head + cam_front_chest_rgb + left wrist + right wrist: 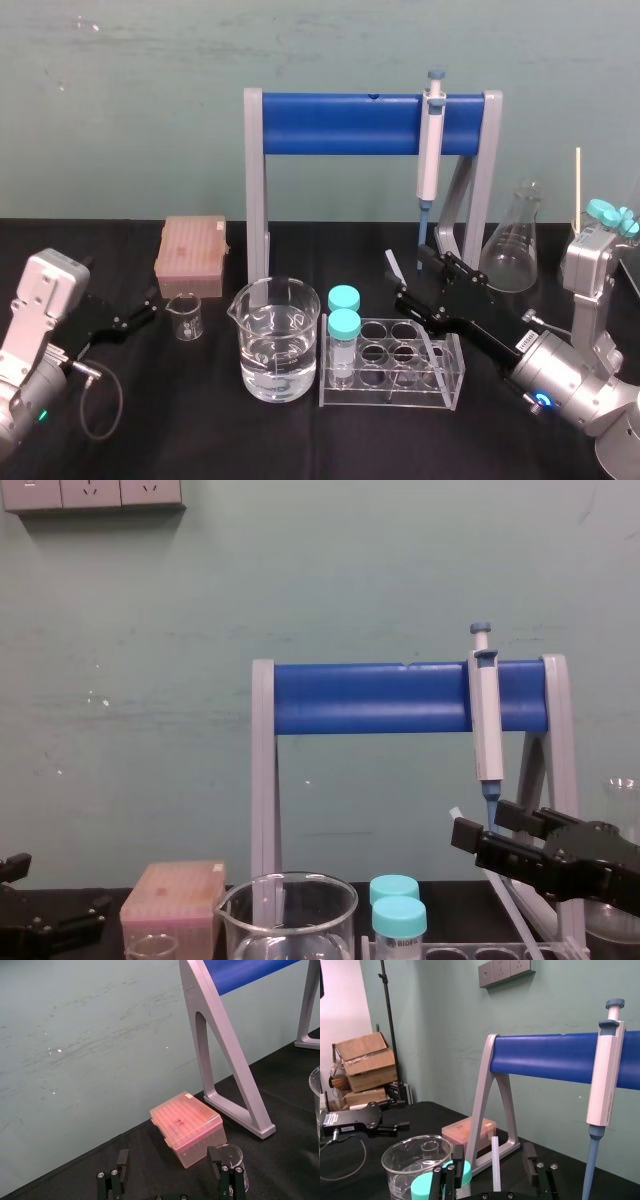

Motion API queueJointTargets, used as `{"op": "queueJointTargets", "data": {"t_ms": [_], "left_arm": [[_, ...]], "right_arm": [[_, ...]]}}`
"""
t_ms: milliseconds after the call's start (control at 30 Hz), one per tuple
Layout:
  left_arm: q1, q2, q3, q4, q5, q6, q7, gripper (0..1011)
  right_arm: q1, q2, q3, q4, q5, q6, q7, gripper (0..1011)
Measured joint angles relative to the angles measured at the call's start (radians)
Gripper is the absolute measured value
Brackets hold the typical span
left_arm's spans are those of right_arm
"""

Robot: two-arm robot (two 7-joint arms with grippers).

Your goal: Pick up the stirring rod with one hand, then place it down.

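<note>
- Jaws of your right gripper [493,1157] stand apart, one on each side of the stirring rod [394,266], with a clear gap on both sides. Nothing is clamped.
- You can see the rod leaning, its upper end poking out past the jaws. Its lower part seems to run down into the clear tube rack [400,402] on the counter [120,410].
- Your left gripper [152,306] sits parked well off to the side by the small beaker [186,316], its jaws apart too.
- Close off-centre and one jaw would likely reach the rod first and shove it sideways. The rod would then lever against the rack.
- Lift along the wrong line and the lower end could catch in a rack well, dragging or tipping the rack. The two teal-capped vials [344,322] stand in it, and the large beaker [273,345] of water is just beside it.
- A thin, smooth rod will probably pivot or slide in a light grip, while too hard a squeeze could snap it.
- Watch the pipette [431,150] hanging on the stand just behind the gripper, because a raised rod end could knock its blue tip.
</note>
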Motion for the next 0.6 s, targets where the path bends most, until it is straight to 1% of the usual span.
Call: {"op": "queueJointTargets", "data": {"t_ms": [33,67,100,167,200,300,467,600], "left_arm": [[0.0,0.0,0.0,0.0,0.0,0.0,0.0,1000],[0.0,0.0,0.0,0.0,0.0,0.0,0.0,1000],[0.0,0.0,0.0,0.0,0.0,0.0,0.0,1000],[0.0,0.0,0.0,0.0,0.0,0.0,0.0,1000],[0.0,0.0,0.0,0.0,0.0,0.0,0.0,1000],[0.0,0.0,0.0,0.0,0.0,0.0,0.0,1000],[0.0,0.0,0.0,0.0,0.0,0.0,0.0,1000],[0.0,0.0,0.0,0.0,0.0,0.0,0.0,1000]], "right_arm": [[0.0,0.0,0.0,0.0,0.0,0.0,0.0,796],[0.0,0.0,0.0,0.0,0.0,0.0,0.0,796],[0.0,0.0,0.0,0.0,0.0,0.0,0.0,834],[0.0,0.0,0.0,0.0,0.0,0.0,0.0,863],[0.0,0.0,0.0,0.0,0.0,0.0,0.0,914],[0.0,0.0,0.0,0.0,0.0,0.0,0.0,994],[0.0,0.0,0.0,0.0,0.0,0.0,0.0,1003],[-0.005,-0.002,0.006,-0.019,-0.011,-0.002,-0.03,1003]]}}
